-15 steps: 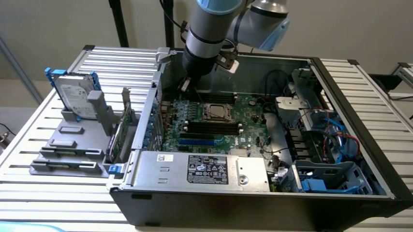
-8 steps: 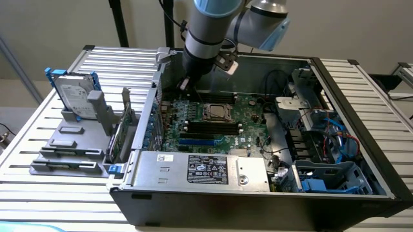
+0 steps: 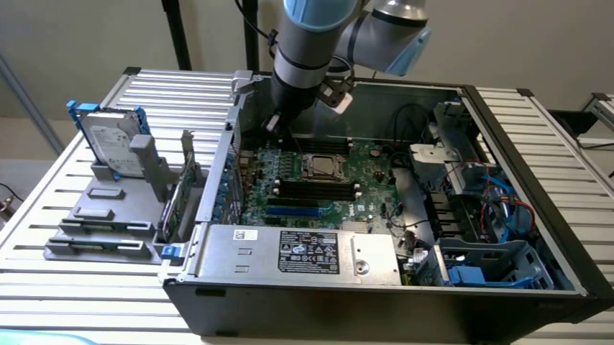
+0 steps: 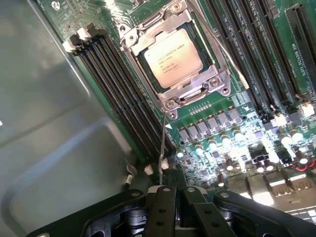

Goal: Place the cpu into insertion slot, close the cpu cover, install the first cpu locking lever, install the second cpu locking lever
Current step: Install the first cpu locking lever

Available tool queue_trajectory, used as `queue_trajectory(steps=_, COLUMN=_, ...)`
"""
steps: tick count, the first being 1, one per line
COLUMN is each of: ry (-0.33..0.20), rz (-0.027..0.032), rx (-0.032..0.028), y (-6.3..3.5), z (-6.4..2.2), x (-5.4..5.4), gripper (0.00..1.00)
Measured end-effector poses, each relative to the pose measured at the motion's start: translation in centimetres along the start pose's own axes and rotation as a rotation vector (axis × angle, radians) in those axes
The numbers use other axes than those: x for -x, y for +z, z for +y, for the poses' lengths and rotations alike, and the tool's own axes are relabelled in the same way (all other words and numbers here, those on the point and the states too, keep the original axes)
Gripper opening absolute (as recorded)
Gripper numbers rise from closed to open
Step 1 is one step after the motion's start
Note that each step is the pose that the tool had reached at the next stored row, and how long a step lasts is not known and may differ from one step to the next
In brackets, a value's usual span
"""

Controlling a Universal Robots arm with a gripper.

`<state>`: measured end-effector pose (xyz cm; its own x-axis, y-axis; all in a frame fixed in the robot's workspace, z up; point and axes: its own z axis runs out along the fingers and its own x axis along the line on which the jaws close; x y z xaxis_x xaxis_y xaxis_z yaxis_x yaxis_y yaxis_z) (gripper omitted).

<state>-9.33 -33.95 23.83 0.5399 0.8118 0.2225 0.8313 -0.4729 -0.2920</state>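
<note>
In the exterior view, my arm (image 3: 317, 36) reaches down into the open computer case (image 3: 537, 180), which lies on the slatted surface (image 3: 57, 287). The hand (image 3: 273, 123) hangs low by the case's far wall, toward the exterior view's left. It is above the green circuit board (image 3: 369, 198) and a little apart from the insertion slot (image 3: 321, 167) in the board's middle. The power supply box (image 3: 298, 251) sits at the near edge.

In the wrist view, the cpu (image 4: 174, 58) lies seated in the insertion slot (image 4: 146, 62), and the cpu cover (image 4: 195, 88) is down flat around it. One thin locking lever (image 4: 162, 148) stands away from the slot's corner, over the memory slots (image 4: 118, 84), and its free end reaches the tip of the hand (image 4: 170, 190). The hand is shut and does not have hold of the lever.
</note>
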Motion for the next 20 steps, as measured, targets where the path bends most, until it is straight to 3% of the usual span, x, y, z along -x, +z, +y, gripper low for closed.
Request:
queue_trajectory(steps=4, ry=0.035, rz=0.0287, rx=-0.0019, y=0.01, z=-0.03, x=0.0, gripper=0.11)
queue_trajectory(steps=7, ry=0.057, rz=0.0430, rx=-0.0009, y=0.00, z=-0.03, x=0.0, gripper=0.11)
queue_trajectory(steps=9, ry=0.064, rz=0.0470, rx=-0.0002, y=0.00, z=0.04, x=0.0, gripper=0.11)
queue_trajectory(steps=13, ry=0.071, rz=0.0494, rx=0.0014, y=-0.09, z=0.56, x=-0.4, gripper=0.11)
queue_trajectory(steps=20, ry=0.073, rz=0.0503, rx=0.0019, y=-0.39, z=2.42, x=-1.6, gripper=0.11)
